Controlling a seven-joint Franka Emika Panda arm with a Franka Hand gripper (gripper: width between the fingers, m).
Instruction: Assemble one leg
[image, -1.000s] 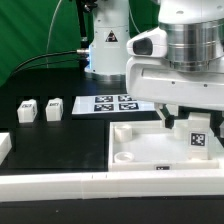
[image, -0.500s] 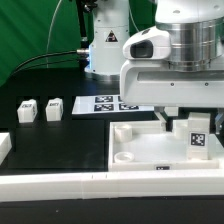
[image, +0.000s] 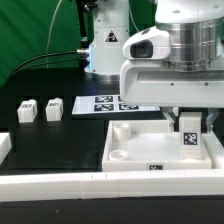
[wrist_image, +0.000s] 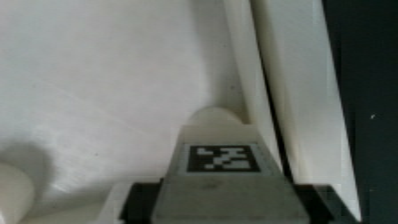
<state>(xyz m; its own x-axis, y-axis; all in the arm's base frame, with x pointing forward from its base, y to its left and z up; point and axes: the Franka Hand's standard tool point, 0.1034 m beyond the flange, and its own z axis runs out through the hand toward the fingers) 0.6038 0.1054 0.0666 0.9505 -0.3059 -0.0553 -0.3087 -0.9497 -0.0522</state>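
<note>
My gripper is shut on a leg, a small white block with a black-and-white tag facing the camera. It holds the leg upright at the large white tray, near the tray's right rim in the exterior view; the leg's bottom end is hidden behind the rim. In the wrist view the leg sits between the dark fingers of the gripper, next to the tray's raised rim. Two more legs lie on the table at the exterior view's left.
The marker board lies behind the tray. A white block sits at the exterior view's left edge. A long white bar runs along the front. The robot base stands at the back.
The gripper with the leg has moved a little toward the exterior view's left. The tray has shifted slightly left as well.
</note>
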